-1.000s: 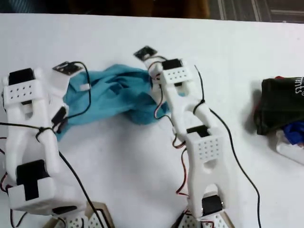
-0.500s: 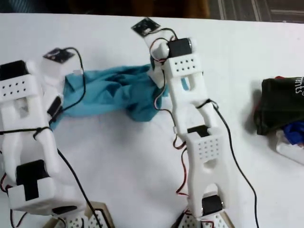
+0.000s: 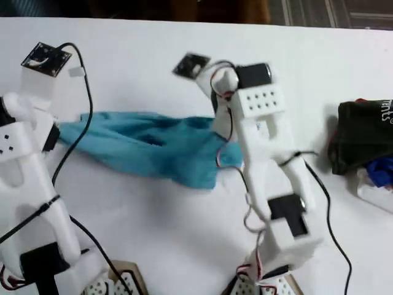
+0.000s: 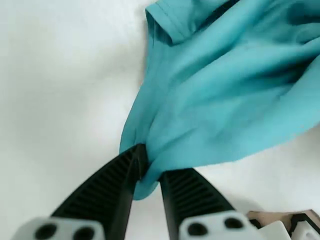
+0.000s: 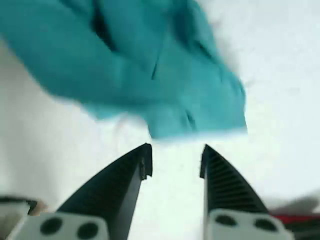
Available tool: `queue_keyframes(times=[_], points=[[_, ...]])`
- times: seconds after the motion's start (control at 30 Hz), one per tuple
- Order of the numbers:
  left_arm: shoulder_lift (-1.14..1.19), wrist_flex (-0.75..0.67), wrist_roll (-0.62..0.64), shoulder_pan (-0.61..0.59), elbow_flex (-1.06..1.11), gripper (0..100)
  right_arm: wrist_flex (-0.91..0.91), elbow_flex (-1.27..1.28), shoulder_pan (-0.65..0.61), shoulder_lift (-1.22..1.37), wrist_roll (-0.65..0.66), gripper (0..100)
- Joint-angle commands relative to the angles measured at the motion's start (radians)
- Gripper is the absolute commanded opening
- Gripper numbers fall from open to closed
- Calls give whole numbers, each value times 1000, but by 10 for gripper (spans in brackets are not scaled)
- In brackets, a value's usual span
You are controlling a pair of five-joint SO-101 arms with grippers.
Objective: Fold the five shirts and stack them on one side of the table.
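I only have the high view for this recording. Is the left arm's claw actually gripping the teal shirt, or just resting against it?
Observer: Gripping. The left wrist view shows the left claw shut on a bunched edge of the teal shirt.
Operator: And the right claw? From above, the arm hides it.
Observer: The right claw is open and holds nothing. The shirt's edge lies just beyond its tips, on the table.
Operator: Any hem visible near the left grip?
Observer: Yes, a stitched hem opening shows farther along the cloth from the pinch.
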Motion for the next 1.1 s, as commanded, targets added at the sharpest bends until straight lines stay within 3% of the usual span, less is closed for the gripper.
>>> queue_keyframes(times=[0.0,0.23,0.4,0.53,0.6,0.77,1.07], points=[[-23,15,9,-8,-28,27,24,163,5,-171,69,176],[34,15,12,-6,-30,27,-2,226,5,-209,97,173],[57,15,12,-6,-30,27,-189,221,-4,-102,91,173],[66,15,12,-6,-30,27,-346,141,-33,41,-109,173],[66,15,12,-6,-30,27,-346,72,-71,125,-189,174],[66,15,12,-6,-30,27,-343,-104,-94,346,-190,173],[66,15,12,-8,-28,27,-183,-431,-67,670,-189,173]])
